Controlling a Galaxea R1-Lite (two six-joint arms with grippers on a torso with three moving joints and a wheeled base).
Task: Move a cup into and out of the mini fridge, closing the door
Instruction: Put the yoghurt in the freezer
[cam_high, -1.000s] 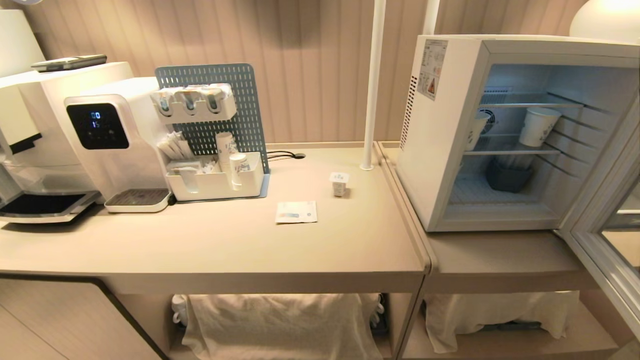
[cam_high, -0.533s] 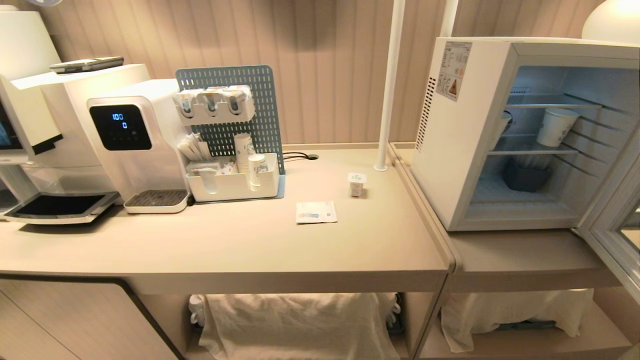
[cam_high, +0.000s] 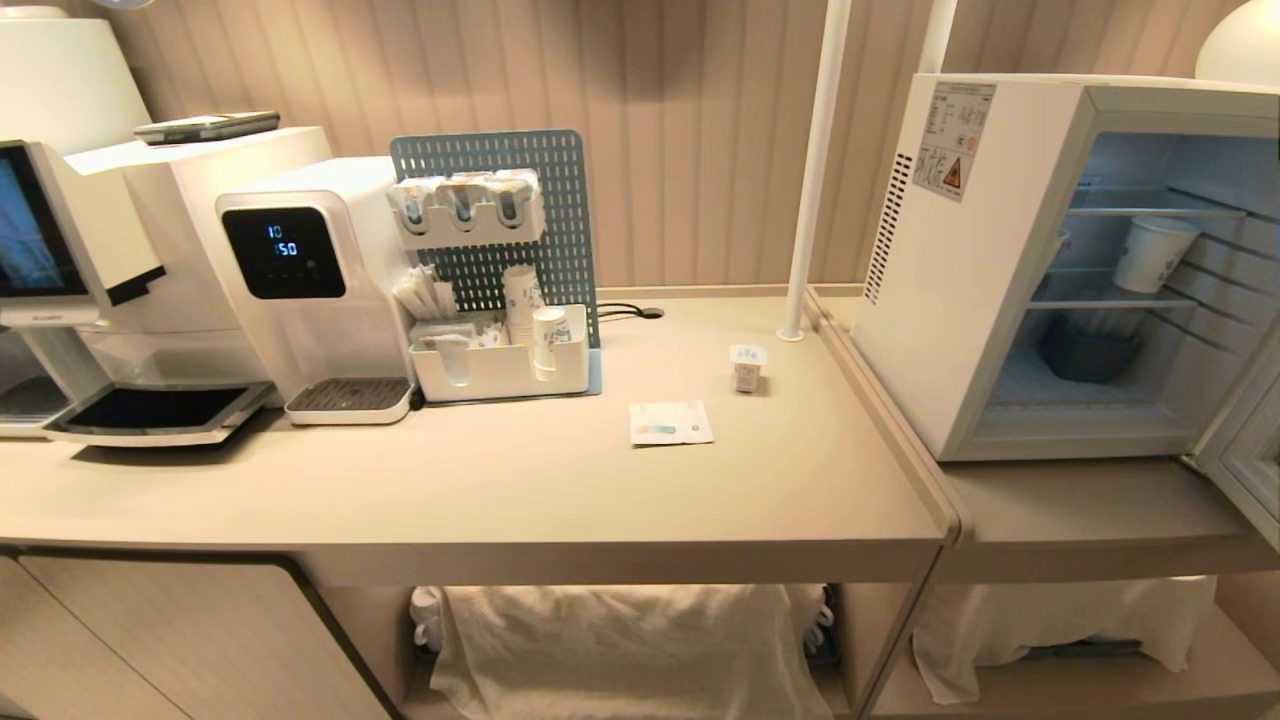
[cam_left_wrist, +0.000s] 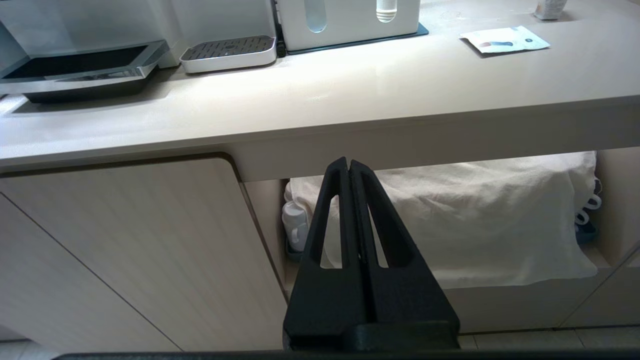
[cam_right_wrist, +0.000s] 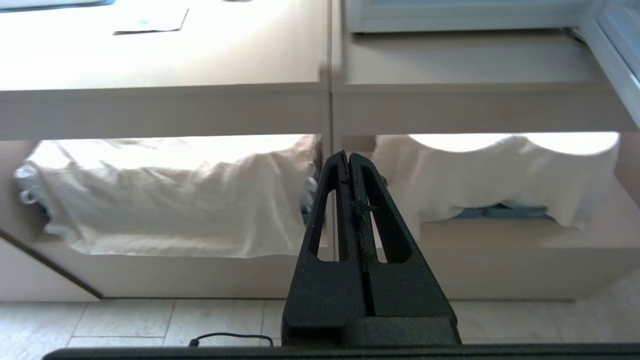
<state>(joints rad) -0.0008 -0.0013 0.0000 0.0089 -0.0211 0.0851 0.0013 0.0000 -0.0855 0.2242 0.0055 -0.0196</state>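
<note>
Left gripper (cam_left_wrist: 349, 162): matte black, two long tapered fingers (cam_left_wrist: 332, 210), each with an elongated triangular cut-out, rising from a broad black base block. Right gripper (cam_right_wrist: 348, 156): identical form, with a rougher, grainy surface along the inner finger edges.

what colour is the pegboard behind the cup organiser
Grey-blue, dotted with holes; the pegboard shows best in the head view.
</note>
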